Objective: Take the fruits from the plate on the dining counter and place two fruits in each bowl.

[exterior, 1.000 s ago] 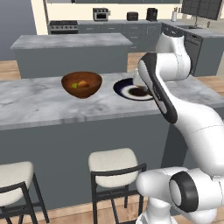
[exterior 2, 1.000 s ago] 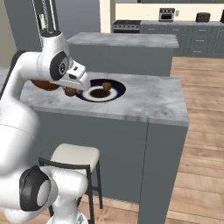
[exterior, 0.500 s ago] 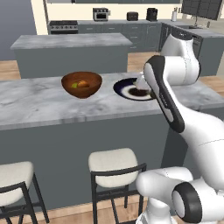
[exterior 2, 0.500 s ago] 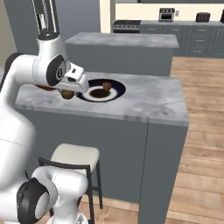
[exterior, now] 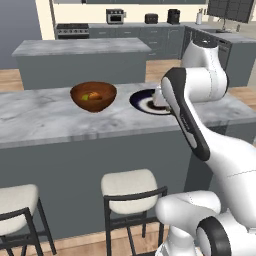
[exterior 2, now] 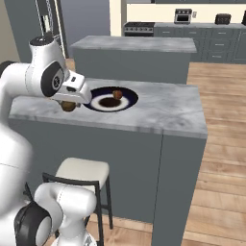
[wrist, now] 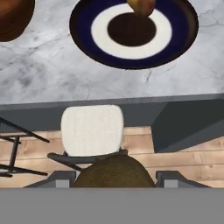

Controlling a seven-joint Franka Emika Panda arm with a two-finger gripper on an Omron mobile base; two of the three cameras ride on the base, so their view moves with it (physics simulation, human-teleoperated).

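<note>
done: reddish bowl (exterior: 93,96) holds fruit | now: pincer (exterior 2: 69,105) clamped on brown fruit (wrist: 114,171) | left: one fruit (exterior 2: 116,93) on plate (exterior 2: 127,102)

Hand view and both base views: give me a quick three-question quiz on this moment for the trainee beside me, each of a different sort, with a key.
1. True or false: the gripper is shut on a brown fruit.
2. How many fruits lie on the plate now? A) none B) one C) three
3. Fill in: the reddish-brown bowl stands on the dining counter, on the plate's ____ side in the left base view.

Key: 1 true: a brown fruit sits between the fingertips in the hand view. 2 B: one yellow-and-red fruit at the plate's white ring. 3 left.
</note>
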